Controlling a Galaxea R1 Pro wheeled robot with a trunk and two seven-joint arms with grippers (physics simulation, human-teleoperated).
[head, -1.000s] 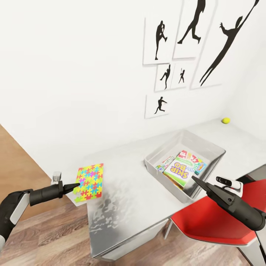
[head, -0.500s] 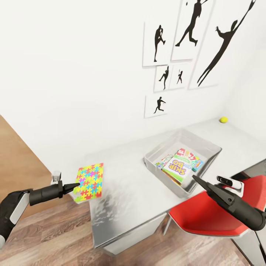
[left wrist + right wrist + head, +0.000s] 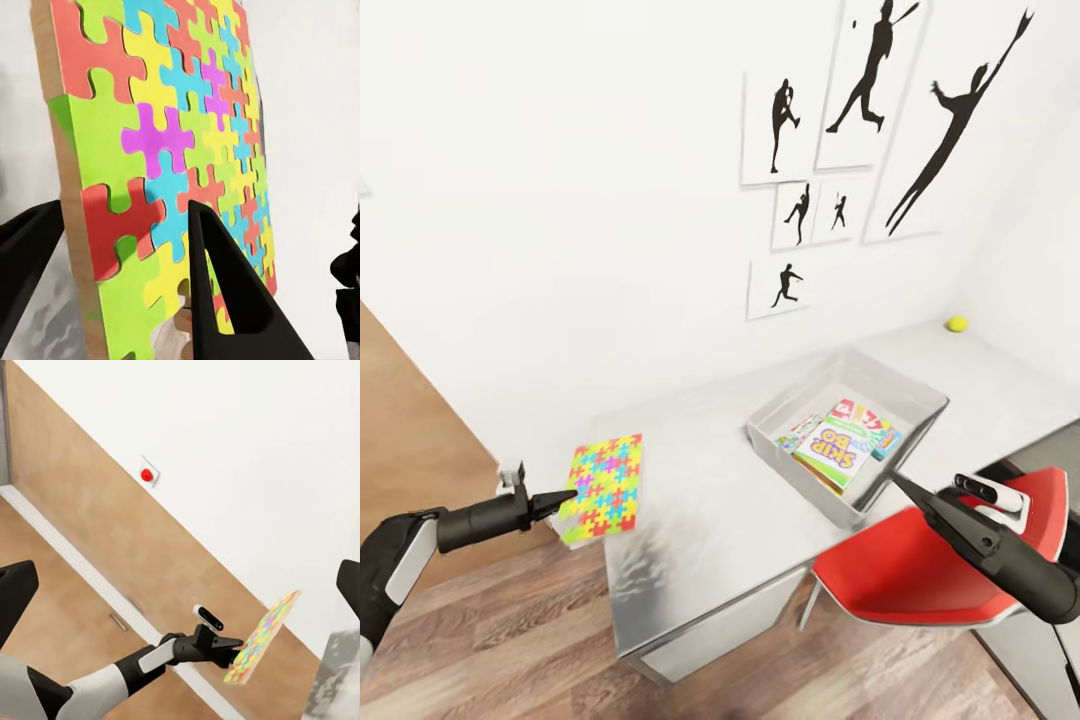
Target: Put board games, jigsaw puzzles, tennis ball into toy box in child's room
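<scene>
Left tool [image 3: 565, 497] clenched on jigsaw puzzle [image 3: 603, 473] off the worktop's [image 3: 700, 500] left end, right tool [image 3: 901, 483] released; next, carry to toy box [image 3: 920, 398].

— What do the arms look like?
— Black tapered forearms with pale grey panels; each carries a small white-and-black camera block near its wrist.
— And the left gripper [image 3: 568, 497] and right gripper [image 3: 900, 482]?
— Slim, matte black, pointed fingers
</scene>
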